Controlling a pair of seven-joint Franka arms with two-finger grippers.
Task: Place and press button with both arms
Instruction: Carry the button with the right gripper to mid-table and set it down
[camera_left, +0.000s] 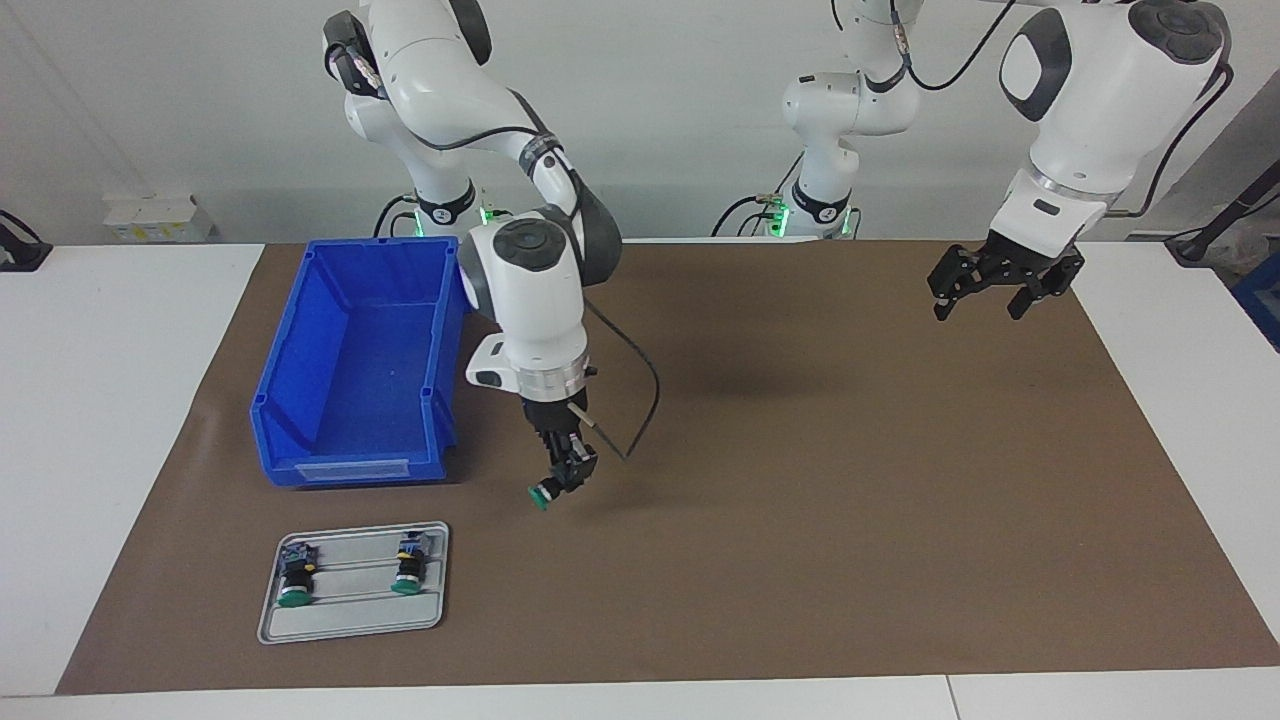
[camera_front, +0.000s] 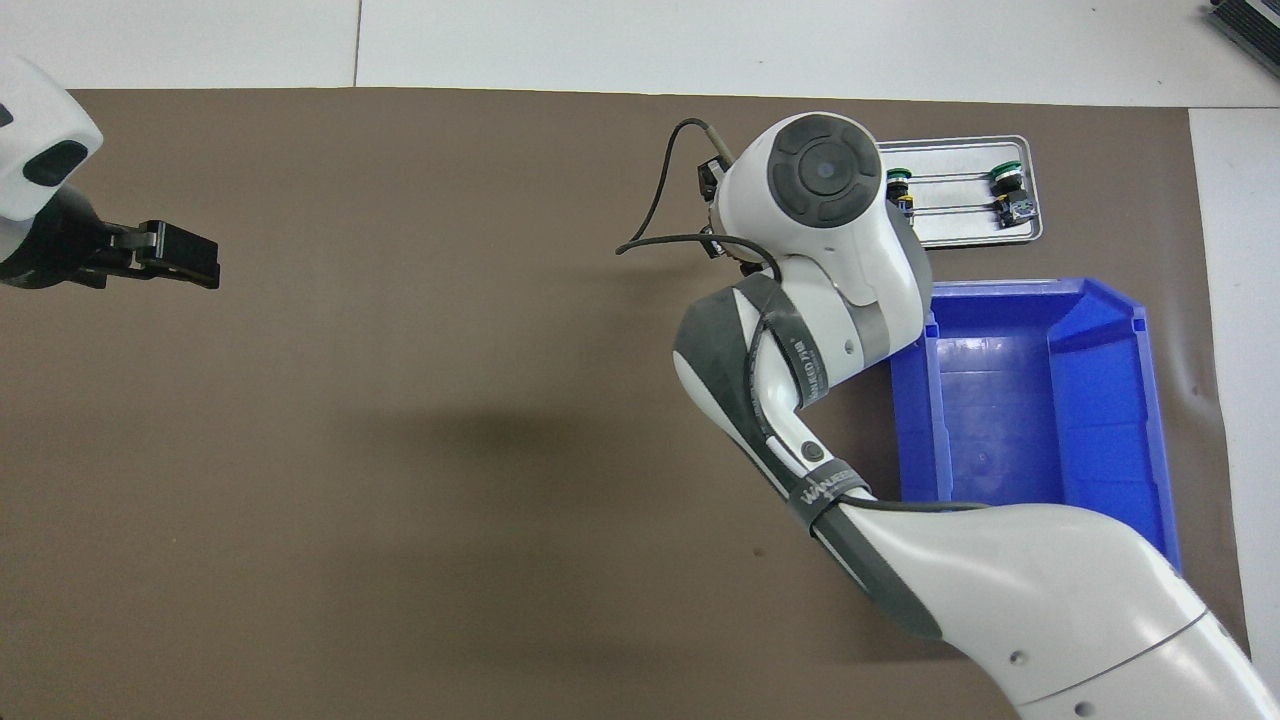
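Note:
My right gripper (camera_left: 566, 474) points down and is shut on a button (camera_left: 541, 494), whose green cap sticks out to the side of the fingers. It hangs a little above the brown mat (camera_left: 800, 500), beside the blue bin's corner. In the overhead view my right wrist hides this gripper and the held button. Two more green-capped buttons (camera_left: 296, 576) (camera_left: 409, 564) lie on a grey tray (camera_left: 350, 622); the overhead view shows them too (camera_front: 897, 181) (camera_front: 1004, 186). My left gripper (camera_left: 987, 297) (camera_front: 186, 256) waits open and empty, raised over the mat at the left arm's end.
A blue bin (camera_left: 300, 330) (camera_front: 1110, 400) stands empty at the right arm's end, nearer to the robots than the grey tray (camera_front: 960, 232). A black cable loops out from my right wrist. White table (camera_left: 120, 400) borders the mat.

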